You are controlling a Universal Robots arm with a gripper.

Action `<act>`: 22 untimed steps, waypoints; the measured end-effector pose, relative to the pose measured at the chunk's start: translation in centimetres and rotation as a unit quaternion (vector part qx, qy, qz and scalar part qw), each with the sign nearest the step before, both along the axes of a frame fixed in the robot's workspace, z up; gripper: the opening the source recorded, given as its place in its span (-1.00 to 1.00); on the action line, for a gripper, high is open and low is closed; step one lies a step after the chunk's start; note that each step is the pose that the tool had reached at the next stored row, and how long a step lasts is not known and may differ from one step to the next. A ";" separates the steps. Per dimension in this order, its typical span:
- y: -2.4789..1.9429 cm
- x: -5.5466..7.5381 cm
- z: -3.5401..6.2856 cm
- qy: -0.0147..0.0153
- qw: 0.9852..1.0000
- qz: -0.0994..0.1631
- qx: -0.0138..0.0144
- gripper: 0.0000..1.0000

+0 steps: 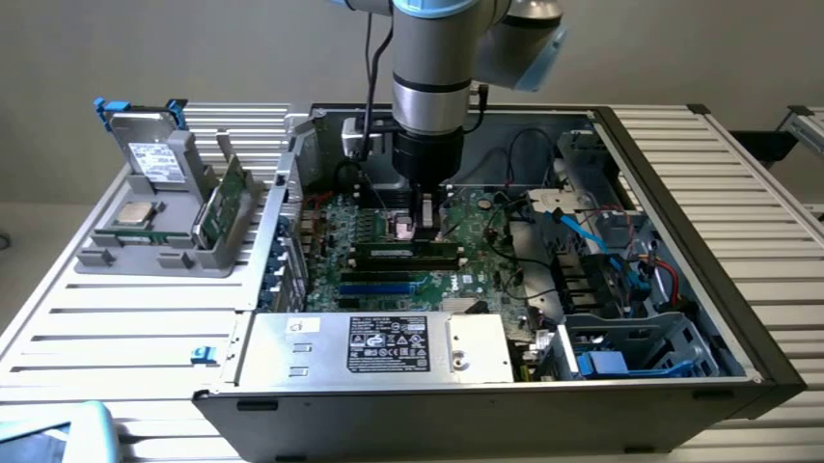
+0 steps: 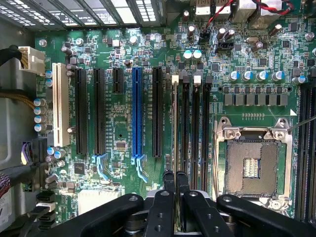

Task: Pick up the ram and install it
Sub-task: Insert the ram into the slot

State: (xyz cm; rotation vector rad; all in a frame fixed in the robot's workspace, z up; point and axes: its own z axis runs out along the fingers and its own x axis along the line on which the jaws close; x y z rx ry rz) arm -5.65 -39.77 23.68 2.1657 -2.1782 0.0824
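Observation:
My gripper (image 1: 419, 230) reaches down into the open computer case (image 1: 696, 241), just above the motherboard (image 1: 386, 270). In the wrist view its two black fingers (image 2: 169, 178) are pressed together on the ram (image 2: 175, 123). The ram shows edge-on as a thin pale strip running away from the gripper (image 2: 175, 174). It stands upright over the memory slot nearest the black expansion slots, in line with it. Beside it lie the other black memory slots (image 2: 196, 128). Whether the ram touches its slot, I cannot tell.
An open processor socket (image 2: 252, 165) lies beside the memory slots, with a blue expansion slot (image 2: 137, 113) on the other side. A grey holder (image 1: 161, 241) at the exterior view's left carries a green card (image 1: 222, 203) and a silver chip (image 1: 135, 214). The power supply (image 1: 373, 347) sits in front.

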 end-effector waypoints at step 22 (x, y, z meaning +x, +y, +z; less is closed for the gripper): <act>0.13 0.0 -0.23 -0.008 1.000 0.000 0.000 -0.73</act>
